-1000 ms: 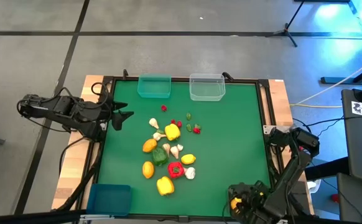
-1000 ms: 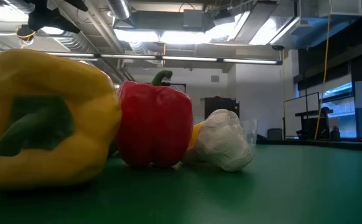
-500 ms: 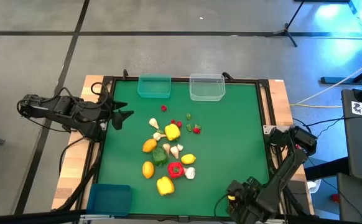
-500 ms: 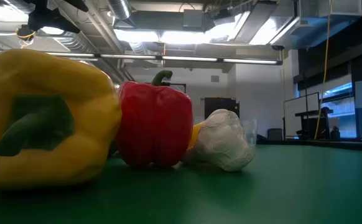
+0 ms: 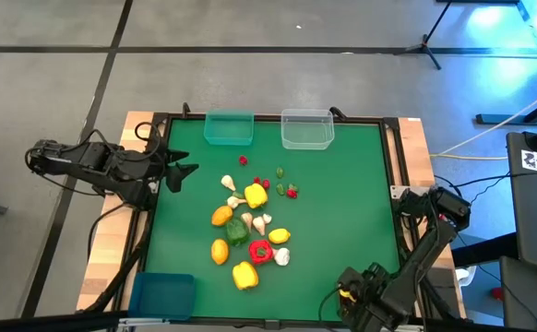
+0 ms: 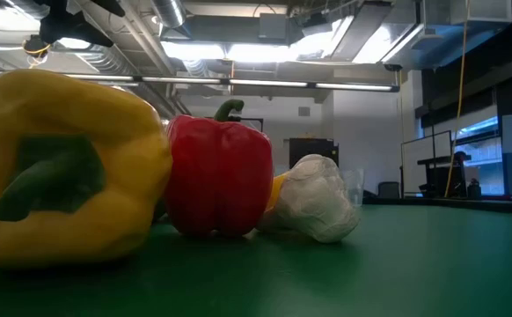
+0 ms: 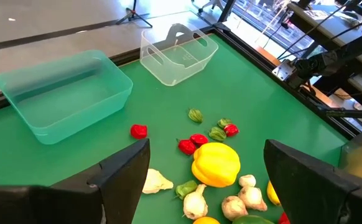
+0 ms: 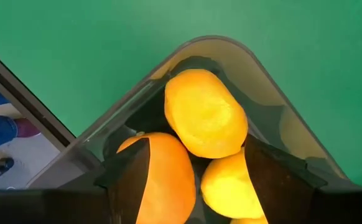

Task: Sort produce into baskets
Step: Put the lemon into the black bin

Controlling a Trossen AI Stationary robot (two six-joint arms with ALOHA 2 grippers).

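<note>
Produce here is toy-sized and, to judge by its look, light and hard-skinned. The smooth, rounded pieces would likely roll or squirt out of a pinch, so each is best taken across its widest part.

At the desk's (image 5: pixel 361 203) left edge the left gripper (image 5: pixel 182 175) hangs with its fingers spread and nothing between them. The blue basket (image 5: pixel 162 295) sits at the near left corner and the teal basket (image 5: pixel 228 128) at the far edge; both look bare inside.

The unsorted pile lies mid-desk:
- two yellow peppers (image 5: pixel 256 195)
- one red pepper (image 5: pixel 260 250)
- one green pepper (image 5: pixel 237 231), gripped best across the body, not the stem
- three citrus (image 5: pixel 220 251)
- about five garlic bulbs (image 5: pixel 281 257), lumpy and awkward
- several tiny red and green pieces (image 7: pixel 139 130), too small to count surely, needing a fingertip pinch

Further right, the clear basket (image 5: pixel 306 130) holds nothing that I can see.

At the near right corner the right gripper (image 8: pixel 196 165) hovers over the dark grey basket (image 8: pixel 231 46). Its fingers are spread, pinching nothing. At least four citrus lie in that basket beneath it.
</note>
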